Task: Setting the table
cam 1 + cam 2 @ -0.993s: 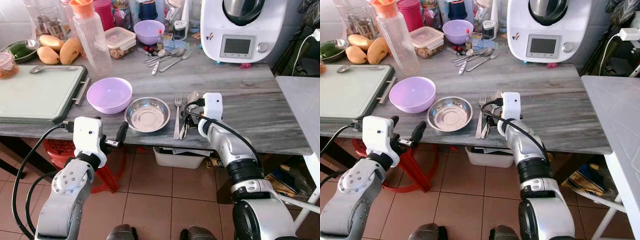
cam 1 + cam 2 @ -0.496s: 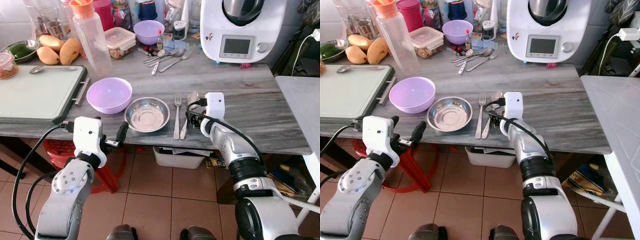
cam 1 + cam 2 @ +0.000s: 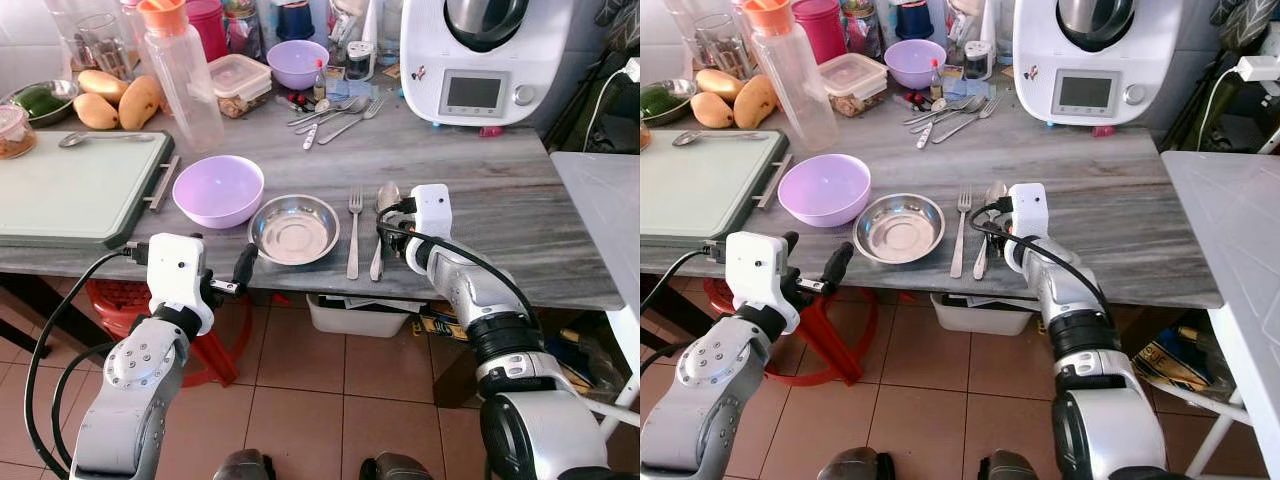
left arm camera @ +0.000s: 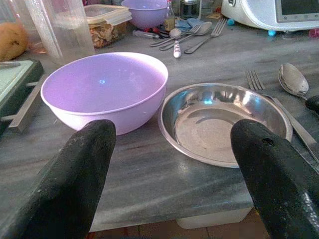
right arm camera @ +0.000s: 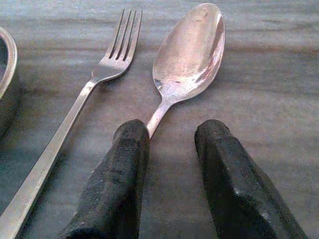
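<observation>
The table (image 3: 520,215) holds a steel dish (image 3: 294,228), with a fork (image 3: 354,232) beside it. Over 1 s, the right gripper (image 5: 167,169) has shifted right, straightening the spoon (image 5: 187,55) parallel to the fork; placement looks nearly done. Its fingers stand slightly apart, the handle under the left finger. The left gripper (image 4: 174,164) hovers spread wide before the dish.

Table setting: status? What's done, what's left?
Done: steel plate at the table's front edge, fork and spoon laid side by side to its right. In hand: nothing held; right hand open over the spoon's handle. Left hand open, off the edge facing the purple bowl. Left: possibly placing that bowl; spare cutlery lies behind.
</observation>
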{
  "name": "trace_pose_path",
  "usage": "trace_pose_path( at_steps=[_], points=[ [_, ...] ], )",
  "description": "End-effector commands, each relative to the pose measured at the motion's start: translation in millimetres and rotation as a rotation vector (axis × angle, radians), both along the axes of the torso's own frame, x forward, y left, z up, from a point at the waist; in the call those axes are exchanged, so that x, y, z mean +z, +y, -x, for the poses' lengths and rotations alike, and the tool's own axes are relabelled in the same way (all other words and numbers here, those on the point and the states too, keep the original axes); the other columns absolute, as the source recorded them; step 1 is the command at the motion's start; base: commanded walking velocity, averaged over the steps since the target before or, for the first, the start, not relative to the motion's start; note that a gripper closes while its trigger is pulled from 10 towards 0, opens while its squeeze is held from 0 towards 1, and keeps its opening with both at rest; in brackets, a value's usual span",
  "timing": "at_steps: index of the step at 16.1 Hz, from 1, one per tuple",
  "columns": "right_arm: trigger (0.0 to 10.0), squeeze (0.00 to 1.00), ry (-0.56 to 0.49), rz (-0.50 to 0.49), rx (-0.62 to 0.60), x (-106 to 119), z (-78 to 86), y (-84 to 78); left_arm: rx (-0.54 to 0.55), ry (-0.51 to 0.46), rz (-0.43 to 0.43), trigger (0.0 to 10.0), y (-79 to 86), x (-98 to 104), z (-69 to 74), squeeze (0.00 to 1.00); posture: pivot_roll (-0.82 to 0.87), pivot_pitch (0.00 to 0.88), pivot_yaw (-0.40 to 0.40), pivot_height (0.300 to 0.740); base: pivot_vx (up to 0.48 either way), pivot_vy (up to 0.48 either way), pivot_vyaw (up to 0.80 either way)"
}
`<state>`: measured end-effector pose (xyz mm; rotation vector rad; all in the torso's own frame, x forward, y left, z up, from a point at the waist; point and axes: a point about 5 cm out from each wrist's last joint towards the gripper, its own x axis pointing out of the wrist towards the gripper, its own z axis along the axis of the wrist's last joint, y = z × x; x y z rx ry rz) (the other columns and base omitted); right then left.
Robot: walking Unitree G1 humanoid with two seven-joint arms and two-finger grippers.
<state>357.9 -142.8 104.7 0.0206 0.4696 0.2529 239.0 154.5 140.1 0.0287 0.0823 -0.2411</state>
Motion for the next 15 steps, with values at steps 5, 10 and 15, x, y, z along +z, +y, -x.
trace_pose_path(
  at_steps=[5,10,15],
  points=[
    [0.0,0.0,0.148,0.075,0.054,-37.5,22.0,-5.8,-0.008,-0.007,-0.007,10.0,-2.1,2.2,-2.0,0.0,0.04,0.051,0.049,0.74,0.0,0.0,0.0],
    [0.0,0.0,0.137,0.118,0.098,-40.1,25.9,-6.1,-0.01,-0.008,-0.005,10.0,-2.8,1.5,-2.2,0.0,0.04,0.044,0.049,0.74,0.0,0.0,0.0],
    [0.0,0.0,0.109,0.181,0.174,-40.6,28.7,-6.0,-0.01,-0.011,-0.005,10.0,-3.1,1.5,-3.6,0.0,0.03,0.037,0.049,0.74,0.0,0.0,0.0]
  ],
)
